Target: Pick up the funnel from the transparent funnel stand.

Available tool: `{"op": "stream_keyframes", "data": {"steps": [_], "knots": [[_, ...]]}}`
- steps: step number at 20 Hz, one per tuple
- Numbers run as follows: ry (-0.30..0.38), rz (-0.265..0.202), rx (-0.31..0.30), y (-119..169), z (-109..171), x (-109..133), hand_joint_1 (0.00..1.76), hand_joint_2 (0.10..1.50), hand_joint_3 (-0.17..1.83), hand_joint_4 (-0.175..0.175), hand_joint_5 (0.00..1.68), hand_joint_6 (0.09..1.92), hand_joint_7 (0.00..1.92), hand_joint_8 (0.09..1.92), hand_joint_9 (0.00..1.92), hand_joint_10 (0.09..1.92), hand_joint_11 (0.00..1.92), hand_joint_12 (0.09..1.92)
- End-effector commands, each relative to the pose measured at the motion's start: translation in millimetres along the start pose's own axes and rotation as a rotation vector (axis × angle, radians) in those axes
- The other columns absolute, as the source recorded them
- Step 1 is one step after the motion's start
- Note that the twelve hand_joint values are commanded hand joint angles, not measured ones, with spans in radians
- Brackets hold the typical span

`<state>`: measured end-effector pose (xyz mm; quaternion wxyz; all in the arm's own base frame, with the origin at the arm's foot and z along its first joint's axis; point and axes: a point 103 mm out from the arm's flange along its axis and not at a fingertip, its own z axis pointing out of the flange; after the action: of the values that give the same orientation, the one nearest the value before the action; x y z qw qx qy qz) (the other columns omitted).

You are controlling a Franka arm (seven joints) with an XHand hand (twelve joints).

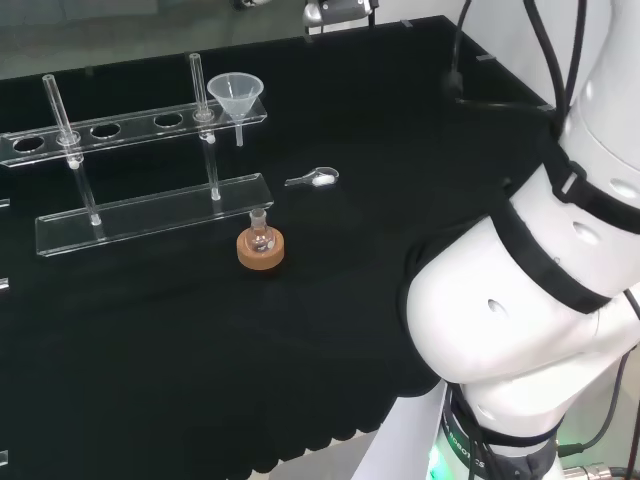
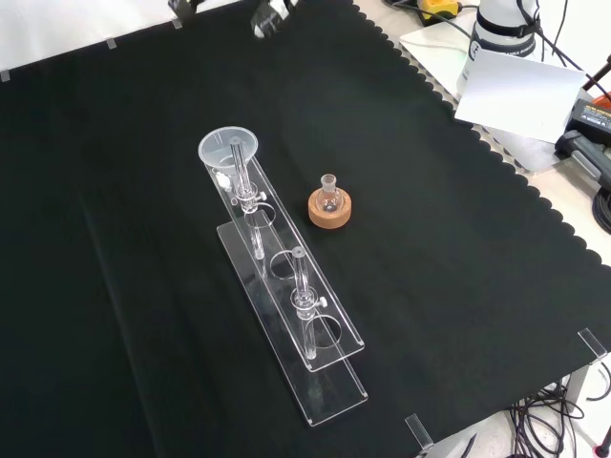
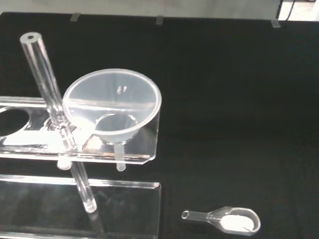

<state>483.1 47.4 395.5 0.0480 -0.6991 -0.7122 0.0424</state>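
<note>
A clear plastic funnel [image 1: 235,93] sits in the end hole of the transparent funnel stand [image 1: 130,125], its stem hanging down through the top shelf. In the front view the funnel [image 2: 229,148] is at the stand's [image 2: 315,320] far end. The wrist view looks down on the funnel [image 3: 113,104] from close by, beside one upright post of the stand [image 3: 30,144]. A small part of the hand [image 1: 340,10] shows at the head view's top edge, up and to the right of the funnel and apart from it; it also shows at the front view's top edge [image 2: 270,16].
A small glass flask on a cork ring [image 1: 260,246] stands in front of the stand, also seen in the front view [image 2: 330,205]. A clear scoop with white powder [image 1: 315,178] lies to the funnel's right; the wrist view shows the scoop [image 3: 229,220] too. The arm's white links [image 1: 540,280] stand at right.
</note>
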Motion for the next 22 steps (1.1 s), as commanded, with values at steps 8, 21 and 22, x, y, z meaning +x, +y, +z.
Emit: {"op": "stream_keyframes", "data": {"steps": [8,21,22], "knots": [[-0.004,-0.07,0.167,24,31,30,0.35,0.9,0.25,0.007,0.25,0.09,0.01,0.63,0.16,0.74,0.0,1.45],[-0.051,-0.091,0.294,39,56,49,0.41,0.82,0.22,0.04,0.09,0.09,0.0,0.22,0.0,0.79,0.0,1.54],[-0.056,-0.093,0.302,40,58,50,0.41,0.82,0.22,0.043,0.09,0.09,0.0,0.22,0.0,0.81,0.0,1.56]]}}
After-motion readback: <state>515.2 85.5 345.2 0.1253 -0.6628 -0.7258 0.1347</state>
